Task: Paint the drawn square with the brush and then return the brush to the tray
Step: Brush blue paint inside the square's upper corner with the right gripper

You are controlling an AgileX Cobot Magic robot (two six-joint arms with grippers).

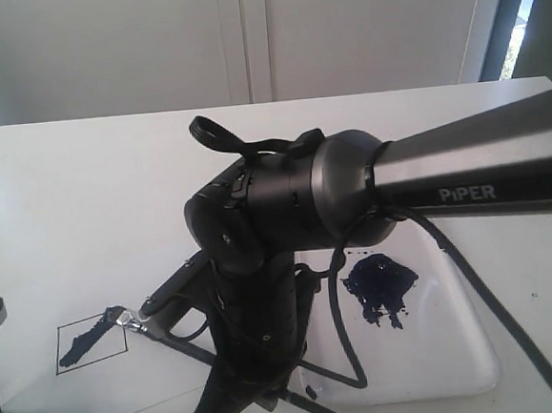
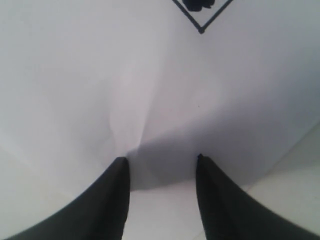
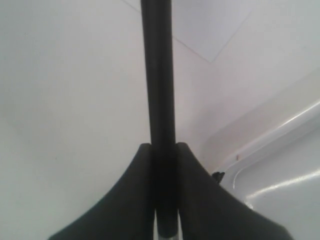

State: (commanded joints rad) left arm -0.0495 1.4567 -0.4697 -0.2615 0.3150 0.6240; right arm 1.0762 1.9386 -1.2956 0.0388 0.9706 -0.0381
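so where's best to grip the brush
Mid-handle on the brush, behind the silver ferrule, jaws closing across the thin shaft. The bristle end carries blue paint in the square, so come from the handle end, as the right gripper does.

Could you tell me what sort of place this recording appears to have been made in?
Probably an indoor robot test bench or lab: a white table set against plain white wall panels, a PiPER-marked arm reaching over a paint-blotched tray, and a window edge at one side.
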